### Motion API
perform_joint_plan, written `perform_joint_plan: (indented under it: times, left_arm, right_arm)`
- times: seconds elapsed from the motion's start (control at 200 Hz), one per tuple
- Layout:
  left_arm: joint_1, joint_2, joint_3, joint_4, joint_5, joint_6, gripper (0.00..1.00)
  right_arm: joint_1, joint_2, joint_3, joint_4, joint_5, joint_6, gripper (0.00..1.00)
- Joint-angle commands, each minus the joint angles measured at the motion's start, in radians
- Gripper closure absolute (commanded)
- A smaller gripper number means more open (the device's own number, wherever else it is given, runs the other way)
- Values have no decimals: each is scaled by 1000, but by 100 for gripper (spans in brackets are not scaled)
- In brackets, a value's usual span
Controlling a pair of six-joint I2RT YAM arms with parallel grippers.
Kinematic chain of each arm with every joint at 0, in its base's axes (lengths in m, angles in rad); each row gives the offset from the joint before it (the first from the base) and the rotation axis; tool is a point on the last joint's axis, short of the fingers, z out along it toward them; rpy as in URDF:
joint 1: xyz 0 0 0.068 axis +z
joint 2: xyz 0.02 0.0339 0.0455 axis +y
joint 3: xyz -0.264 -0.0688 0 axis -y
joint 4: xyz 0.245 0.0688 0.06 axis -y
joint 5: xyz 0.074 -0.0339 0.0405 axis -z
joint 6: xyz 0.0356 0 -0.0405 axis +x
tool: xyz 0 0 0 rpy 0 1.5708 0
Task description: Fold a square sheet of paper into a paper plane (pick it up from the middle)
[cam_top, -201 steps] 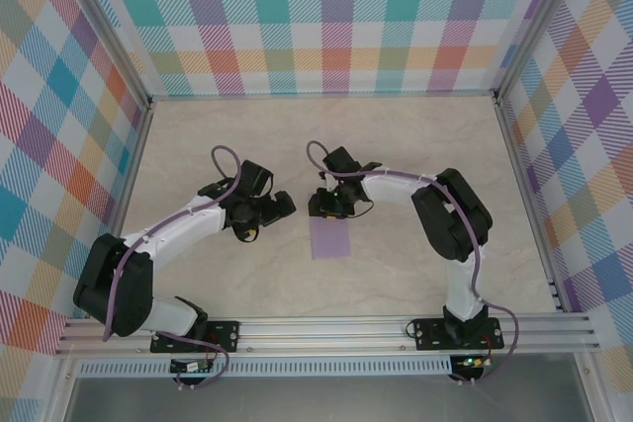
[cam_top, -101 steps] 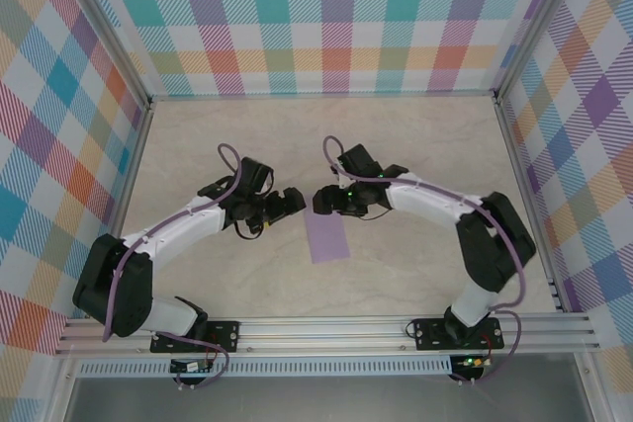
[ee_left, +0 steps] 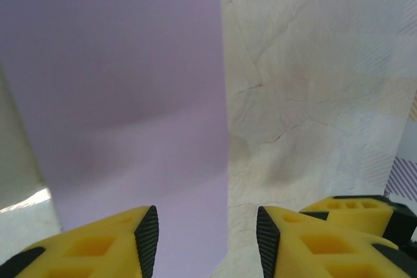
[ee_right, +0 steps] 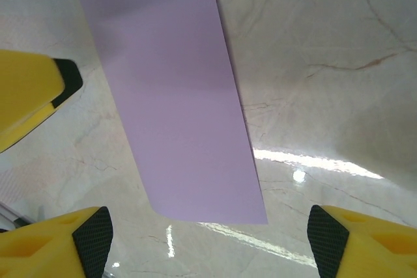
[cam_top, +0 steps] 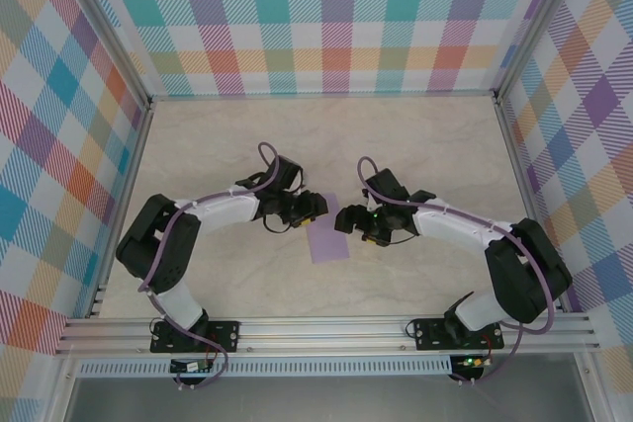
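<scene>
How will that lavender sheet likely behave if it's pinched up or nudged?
Probably floppy: the lavender sheet lies thin and dead flat on the table, so it would likely sag when lifted. Likely light and prone to sliding if pushed, since the table looks glossy, with reflections beside the sheet.

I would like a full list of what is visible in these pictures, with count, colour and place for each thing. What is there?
sheet of paper: one, lavender, flat on the table between the two grippers
table: one, beige marble pattern, under everything
walls: three, pastel plaid, at the left, far and right sides
rail: one, silver metal, along the near edge
arms: two, white and black, bent inward toward the paper
left gripper: one, yellow with black pads, open over the paper's edge
right gripper: one, yellow with black pads, open wide above the paper
</scene>
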Motion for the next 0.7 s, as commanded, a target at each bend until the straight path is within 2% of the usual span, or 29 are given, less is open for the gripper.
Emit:
perform_joint_plan:
  times: [0.0,0.245,0.39,0.695]
  left_arm:
    - [-6,37,38,-4,-1,-2,59]
    - [-10,84,35,-39,-15,-3,67]
    - [-12,99,35,-63,-33,-3,69]
    - [-13,109,18,-115,-82,13,71]
  right_arm:
    - [-13,-12,-26,68,-70,31,20]
    - [-39,22,-50,105,-120,51,25]
    - [-49,37,-59,119,-133,57,28]
    - [-54,64,-66,130,-147,59,45]
